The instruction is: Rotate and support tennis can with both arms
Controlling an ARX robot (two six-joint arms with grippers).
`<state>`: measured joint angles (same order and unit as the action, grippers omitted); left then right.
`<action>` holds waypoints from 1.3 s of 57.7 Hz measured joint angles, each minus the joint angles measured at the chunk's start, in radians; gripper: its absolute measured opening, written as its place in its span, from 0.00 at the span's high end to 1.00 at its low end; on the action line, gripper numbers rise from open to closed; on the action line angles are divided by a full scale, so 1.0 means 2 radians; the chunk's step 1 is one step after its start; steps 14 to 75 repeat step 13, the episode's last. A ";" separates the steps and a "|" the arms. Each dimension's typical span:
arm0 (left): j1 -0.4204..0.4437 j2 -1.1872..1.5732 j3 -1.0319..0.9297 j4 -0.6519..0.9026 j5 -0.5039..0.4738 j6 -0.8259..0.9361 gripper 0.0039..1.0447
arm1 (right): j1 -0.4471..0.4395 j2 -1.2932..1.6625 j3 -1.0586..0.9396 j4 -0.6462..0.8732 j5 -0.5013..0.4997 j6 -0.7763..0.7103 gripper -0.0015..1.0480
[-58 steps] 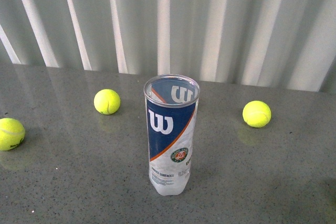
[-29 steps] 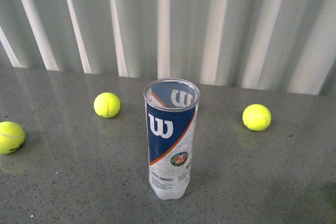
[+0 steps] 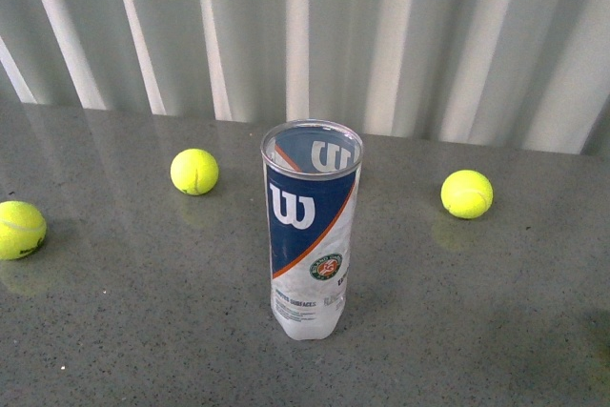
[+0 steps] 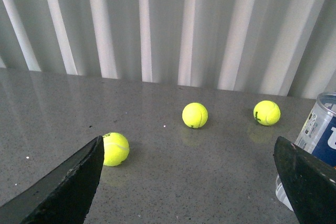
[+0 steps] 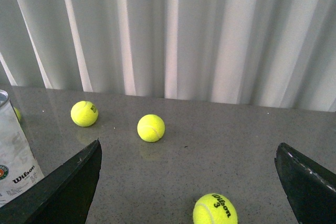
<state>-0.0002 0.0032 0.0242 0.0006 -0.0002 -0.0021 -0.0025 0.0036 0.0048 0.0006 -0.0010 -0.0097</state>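
The tennis can (image 3: pixel 311 228) stands upright in the middle of the grey table, open end up, empty, with its navy W label facing me. No arm shows in the front view. In the left wrist view the can (image 4: pixel 317 135) stands just beyond one finger of my open, empty left gripper (image 4: pixel 194 182). In the right wrist view the can (image 5: pixel 14 153) stands beside one finger of my open, empty right gripper (image 5: pixel 191 182). Both grippers hang above the table, apart from the can.
Five yellow tennis balls lie on the table: one at the far left (image 3: pixel 19 230), one back left (image 3: pixel 194 171), one behind the can, one back right (image 3: pixel 467 193), one near right. The near right ball (image 5: pixel 215 209) lies between the right gripper's fingers. A white pleated curtain (image 3: pixel 305 35) closes the back.
The front view has shifted slightly: the can and balls sit a little higher in the picture than half a second ago. Nothing on the table has moved.
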 joint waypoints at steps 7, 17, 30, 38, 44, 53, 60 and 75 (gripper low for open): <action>0.000 0.000 0.000 0.000 0.000 0.000 0.06 | 0.000 0.000 0.000 0.000 0.000 0.000 0.07; 0.000 0.000 0.000 0.000 0.000 0.000 0.06 | 0.000 0.000 0.000 0.000 0.000 0.000 0.07; 0.000 0.000 0.000 0.000 0.000 0.000 0.06 | 0.000 0.000 0.000 0.000 0.000 0.000 0.07; 0.000 0.000 0.000 0.000 0.000 0.000 0.06 | 0.000 0.000 0.000 0.000 0.000 0.000 0.07; 0.000 0.000 0.000 0.000 0.000 0.000 0.06 | 0.000 0.000 0.000 0.000 0.000 0.000 0.07; 0.000 0.000 0.000 0.000 0.000 0.000 0.06 | 0.000 0.000 0.000 0.000 0.000 0.000 0.07; 0.000 0.000 0.000 0.000 0.000 0.000 0.06 | 0.000 0.000 0.000 0.000 0.000 0.000 0.07; 0.000 0.000 0.000 0.000 0.000 0.000 0.06 | 0.000 0.000 0.000 0.000 0.000 0.000 0.07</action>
